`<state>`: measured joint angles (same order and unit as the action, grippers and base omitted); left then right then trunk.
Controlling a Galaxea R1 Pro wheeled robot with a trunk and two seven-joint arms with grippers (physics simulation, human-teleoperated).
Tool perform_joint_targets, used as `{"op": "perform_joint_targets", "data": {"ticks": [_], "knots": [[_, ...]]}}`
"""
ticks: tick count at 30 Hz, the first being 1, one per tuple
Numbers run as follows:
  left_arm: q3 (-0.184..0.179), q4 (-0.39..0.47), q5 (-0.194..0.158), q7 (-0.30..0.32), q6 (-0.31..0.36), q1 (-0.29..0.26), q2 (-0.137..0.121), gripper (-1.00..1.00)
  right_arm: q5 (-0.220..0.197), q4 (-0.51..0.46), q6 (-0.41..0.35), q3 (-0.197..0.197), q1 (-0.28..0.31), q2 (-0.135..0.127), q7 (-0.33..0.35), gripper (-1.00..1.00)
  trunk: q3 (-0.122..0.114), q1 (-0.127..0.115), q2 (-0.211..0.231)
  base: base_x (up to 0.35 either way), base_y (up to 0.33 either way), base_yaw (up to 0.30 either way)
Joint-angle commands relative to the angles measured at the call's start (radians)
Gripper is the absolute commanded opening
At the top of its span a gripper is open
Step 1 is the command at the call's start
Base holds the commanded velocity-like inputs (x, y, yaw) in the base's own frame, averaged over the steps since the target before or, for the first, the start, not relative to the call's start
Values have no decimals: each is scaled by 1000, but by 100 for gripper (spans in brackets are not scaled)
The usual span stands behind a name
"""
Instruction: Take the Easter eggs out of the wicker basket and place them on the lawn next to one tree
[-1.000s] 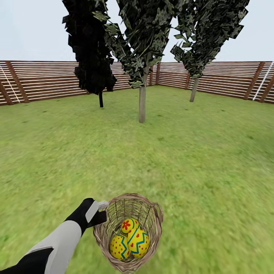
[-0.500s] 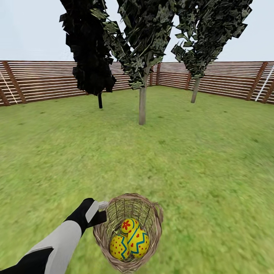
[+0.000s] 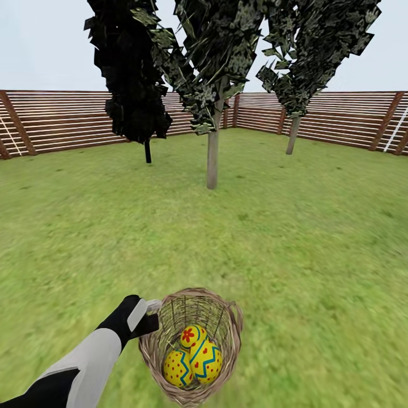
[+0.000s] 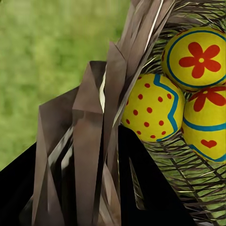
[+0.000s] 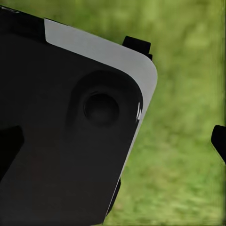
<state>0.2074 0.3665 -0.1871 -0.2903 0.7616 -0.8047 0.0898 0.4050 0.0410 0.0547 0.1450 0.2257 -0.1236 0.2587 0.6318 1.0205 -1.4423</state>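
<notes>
The wicker basket is low in the head view, centre, with the three Easter eggs inside: a flower egg, a dotted egg and a zigzag egg. My left gripper is shut on the basket's left rim. In the left wrist view the wicker rim runs between the dark fingers, with the eggs just beyond. The nearest tree, pale-trunked, stands ahead across the lawn. My right gripper hangs open over grass, beside a black and white robot panel.
A second pale-trunked tree stands at the back right. A thin black-trunked tree is at the back left. The reddish slat fence rings the garden behind them. Open grass lies between the basket and the trees.
The whole head view has shifted a little, with the trees drawn slightly nearer. The basket, eggs and left gripper keep the same place in the picture.
</notes>
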Motion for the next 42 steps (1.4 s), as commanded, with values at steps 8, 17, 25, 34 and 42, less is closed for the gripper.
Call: {"op": "perform_joint_targets", "data": {"ticks": [8,17,25,34,42], "knots": [[4,2,-20,-9,1,-1,1,-100,8,3,6,8,1,-1,1,100,1,1,0,336,0,0],[4,2,-20,-9,1,0,1,-100,9,3,6,8,1,-1,1,100,1,1,0,336,0,0],[3,2,-20,-9,1,-1,1,-100,8,3,7,8,2,-1,1,100,1,1,0,336,0,0],[3,2,-20,-9,1,-1,1,-100,9,3,7,8,1,-1,2,100,1,1,0,336,0,0],[3,1,-20,-9,1,-1,1,-100,8,3,6,8,1,-1,1,100,1,1,0,336,0,0]]}}
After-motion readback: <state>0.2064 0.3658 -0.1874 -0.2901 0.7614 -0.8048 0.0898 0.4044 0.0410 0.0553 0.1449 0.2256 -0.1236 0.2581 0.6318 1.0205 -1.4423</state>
